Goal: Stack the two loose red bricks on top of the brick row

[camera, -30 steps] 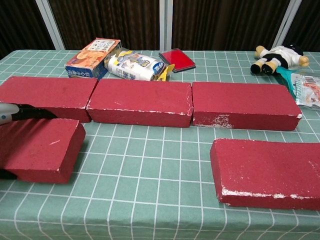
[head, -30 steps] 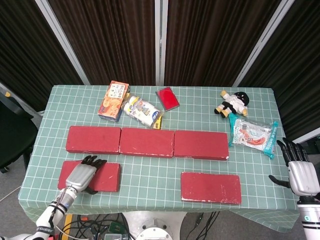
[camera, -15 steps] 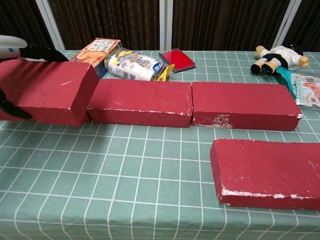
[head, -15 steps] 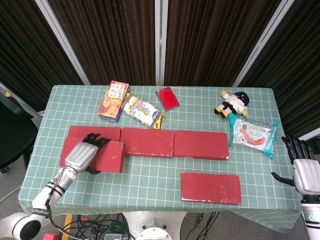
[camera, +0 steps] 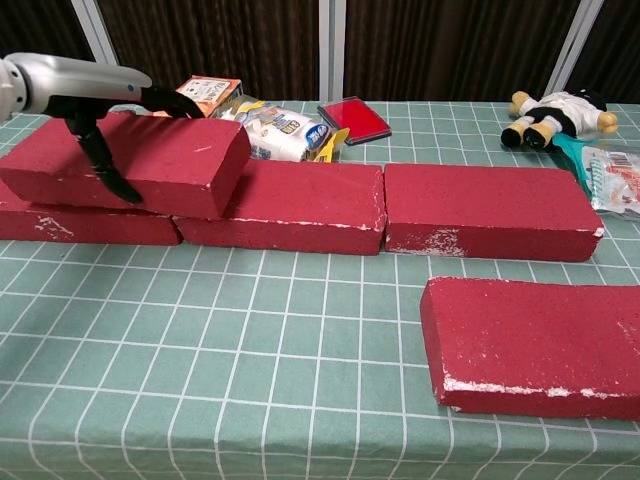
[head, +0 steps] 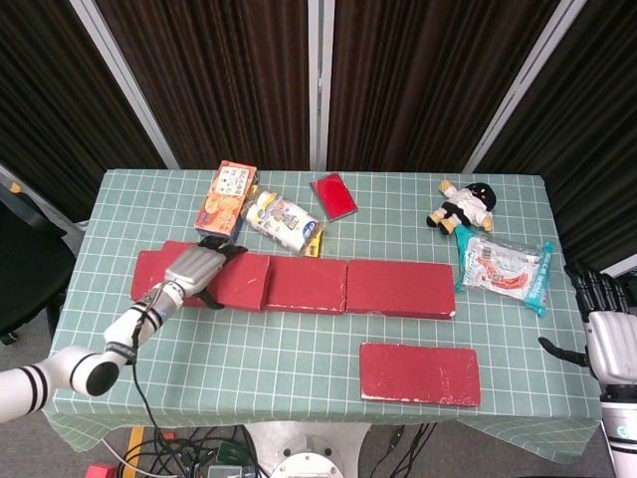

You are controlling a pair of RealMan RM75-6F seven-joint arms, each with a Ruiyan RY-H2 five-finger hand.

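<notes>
Gripping the first loose brick (head: 221,278) across its width, the left hand (head: 195,266) holds it over the left end of the brick row (head: 338,285), fingers over the far edge and thumb on the near face. In the chest view this brick sits tilted, overlapping the seam between the left and middle row bricks; whether its underside already rests on the row cannot be told.

The second loose brick (head: 419,372) lies flat on the table (head: 299,358), near the front edge, right of centre and apart from the row.

Handling judgement: both bricks appear rigid and blocky, with a rough matte surface and chipped white edges. Their true weight cannot be read from the pictures; treat them as possibly heavy. The surface should give good friction. Take hold across the short dimension near the middle of the length, so the brick does not pivot in the grasp. Set it down level, since a tilted release could knock the row out of line.

The right hand (head: 608,339) stands at the right table edge, fingers apart, holding nothing.

Limits of view: the left end of the row is covered by the held brick. The right hand is absent from the chest view. The left palm contact is not visible.
</notes>
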